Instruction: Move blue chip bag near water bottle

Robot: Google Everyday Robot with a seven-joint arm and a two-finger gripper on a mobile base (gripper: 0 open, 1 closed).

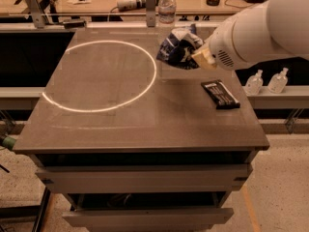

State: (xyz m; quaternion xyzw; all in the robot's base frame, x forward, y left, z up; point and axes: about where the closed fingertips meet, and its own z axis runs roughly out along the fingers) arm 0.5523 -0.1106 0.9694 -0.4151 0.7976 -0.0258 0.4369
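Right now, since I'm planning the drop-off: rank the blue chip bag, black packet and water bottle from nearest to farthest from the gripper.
1. blue chip bag, held in the gripper, above the table at its back right.
2. black packet, flat on the table, nearer the camera.
3. water bottle, upright at the back edge.
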